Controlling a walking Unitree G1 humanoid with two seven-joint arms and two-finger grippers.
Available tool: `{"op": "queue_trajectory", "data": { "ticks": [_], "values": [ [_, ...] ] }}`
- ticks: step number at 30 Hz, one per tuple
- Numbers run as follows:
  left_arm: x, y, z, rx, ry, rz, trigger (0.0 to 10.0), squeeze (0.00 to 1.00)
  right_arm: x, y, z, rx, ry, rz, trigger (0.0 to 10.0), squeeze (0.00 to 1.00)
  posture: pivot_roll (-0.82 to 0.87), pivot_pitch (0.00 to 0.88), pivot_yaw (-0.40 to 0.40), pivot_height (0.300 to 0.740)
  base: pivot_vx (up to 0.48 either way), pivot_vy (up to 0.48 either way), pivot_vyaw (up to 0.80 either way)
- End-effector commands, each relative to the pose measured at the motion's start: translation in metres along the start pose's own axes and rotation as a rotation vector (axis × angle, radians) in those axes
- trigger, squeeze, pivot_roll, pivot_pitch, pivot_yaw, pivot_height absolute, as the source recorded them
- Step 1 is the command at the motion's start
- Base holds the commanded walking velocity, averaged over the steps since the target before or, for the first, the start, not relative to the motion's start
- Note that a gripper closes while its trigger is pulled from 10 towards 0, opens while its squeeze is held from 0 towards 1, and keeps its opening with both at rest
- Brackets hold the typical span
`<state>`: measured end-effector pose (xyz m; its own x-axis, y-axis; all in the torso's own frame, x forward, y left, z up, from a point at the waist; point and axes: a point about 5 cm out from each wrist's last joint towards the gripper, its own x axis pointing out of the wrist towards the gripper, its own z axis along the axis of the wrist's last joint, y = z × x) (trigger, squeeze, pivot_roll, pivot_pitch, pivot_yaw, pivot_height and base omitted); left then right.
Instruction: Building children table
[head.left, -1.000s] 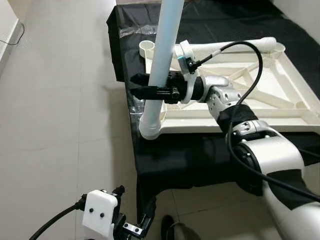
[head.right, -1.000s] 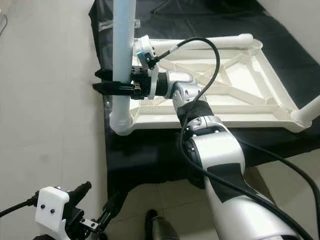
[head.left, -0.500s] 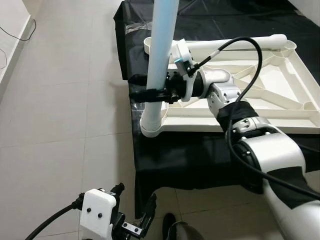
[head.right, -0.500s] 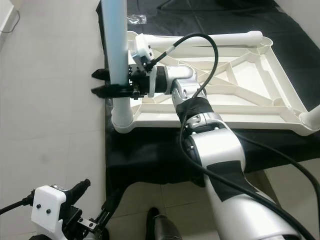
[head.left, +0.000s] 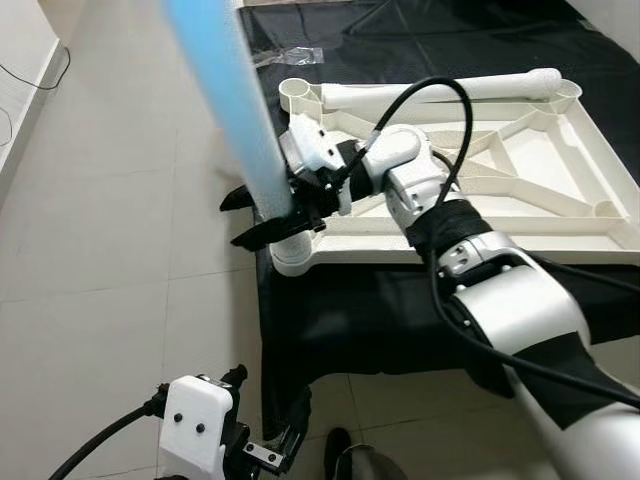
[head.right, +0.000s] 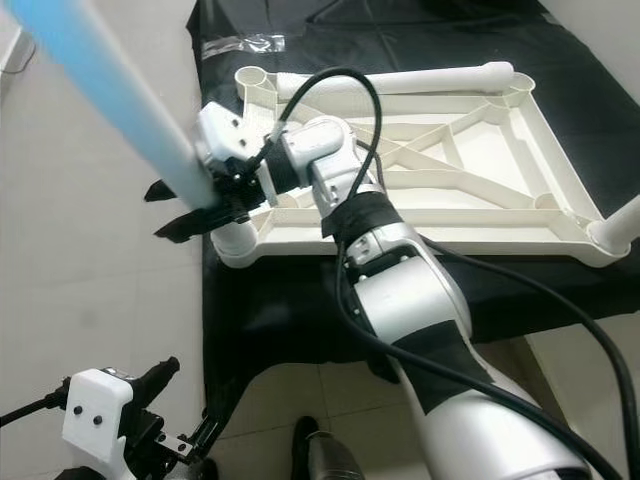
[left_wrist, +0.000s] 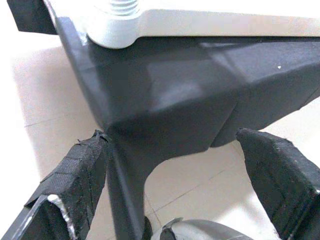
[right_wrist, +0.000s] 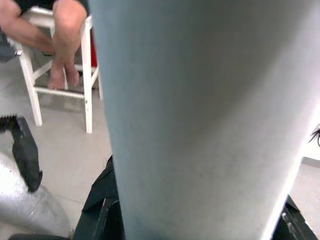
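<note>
A pale blue table leg (head.left: 232, 100) leans to my left, and my right gripper (head.left: 245, 218) is shut on it near its lower end. That end meets the near-left corner socket (head.left: 291, 256) of the white table top (head.left: 575, 165), which lies upside down on a black-covered surface. In the left wrist view a threaded stub (left_wrist: 123, 6) shows at the socket (left_wrist: 112, 30). The right wrist view has the leg (right_wrist: 200, 120) right up against the camera. My left gripper (left_wrist: 172, 140) hangs open, low beside the covered surface's corner, holding nothing.
A white leg (head.left: 440, 90) lies along the table top's far edge, and another leg's end (head.right: 622, 225) sticks up at the near right corner. The black cover (head.left: 400, 320) drapes to the tiled floor (head.left: 100, 250). A person's bare legs (right_wrist: 65, 45) and a white stool (right_wrist: 87, 90) are nearby.
The blue leg stood upright before; now it tips to my left, and my right gripper's wrist has turned with it. The left arm has not moved.
</note>
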<state>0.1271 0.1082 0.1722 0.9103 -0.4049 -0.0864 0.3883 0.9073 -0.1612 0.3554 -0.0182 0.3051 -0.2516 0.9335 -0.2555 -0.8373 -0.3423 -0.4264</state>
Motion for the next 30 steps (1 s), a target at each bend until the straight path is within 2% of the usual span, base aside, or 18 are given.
{"op": "queue_trajectory", "data": {
  "ticks": [1,4,7,11,12,13,17,26,30],
  "values": [
    [-0.002,-0.001,0.0,0.009,0.012,0.011,10.0,0.0,0.018,0.012,-0.024,0.196,-0.097,0.038,10.0,0.0,0.17,0.31,-0.067,0.74,0.0,0.0,0.0],
    [-0.001,0.001,0.0,0.014,0.007,0.026,10.0,0.0,0.015,0.008,-0.023,0.294,-0.23,-0.029,10.0,0.0,0.17,0.306,-0.068,0.74,0.0,0.0,0.0],
    [-0.001,0.002,0.0,0.017,0.007,0.027,10.0,0.0,0.013,0.005,-0.022,0.339,-0.283,-0.071,10.0,0.0,0.17,0.306,-0.068,0.74,0.0,0.0,0.0],
    [-0.001,0.002,0.0,0.021,0.006,0.028,10.0,0.0,0.012,0.007,-0.024,0.361,-0.297,-0.064,10.0,0.0,0.17,0.303,-0.07,0.74,0.0,0.0,0.0],
    [-0.001,0.003,0.001,0.021,0.004,0.03,10.0,0.0,0.011,0.008,-0.026,0.367,-0.295,-0.053,10.0,0.0,0.17,0.303,-0.07,0.74,0.0,0.0,0.0],
    [0.0,0.003,0.001,0.027,0.001,0.034,10.0,0.0,0.014,0.015,-0.035,0.367,-0.221,-0.01,10.0,0.0,0.17,0.3,-0.076,0.74,0.0,0.0,0.0],
    [0.0,0.004,0.002,0.033,0.001,0.042,10.0,0.0,0.02,0.021,-0.043,0.355,-0.15,0.024,10.0,0.0,0.17,0.303,-0.078,0.74,0.0,0.0,0.0],
    [0.001,0.007,0.002,0.052,-0.004,0.059,10.0,0.0,0.022,0.026,-0.049,0.35,-0.097,0.045,10.0,0.0,0.16,0.303,-0.076,0.74,0.0,0.0,0.0],
    [0.002,0.007,0.002,0.056,-0.004,0.059,10.0,0.0,0.017,0.025,-0.05,0.367,-0.061,0.052,10.0,0.0,0.16,0.303,-0.078,0.74,0.0,0.0,0.0]
  ]
}}
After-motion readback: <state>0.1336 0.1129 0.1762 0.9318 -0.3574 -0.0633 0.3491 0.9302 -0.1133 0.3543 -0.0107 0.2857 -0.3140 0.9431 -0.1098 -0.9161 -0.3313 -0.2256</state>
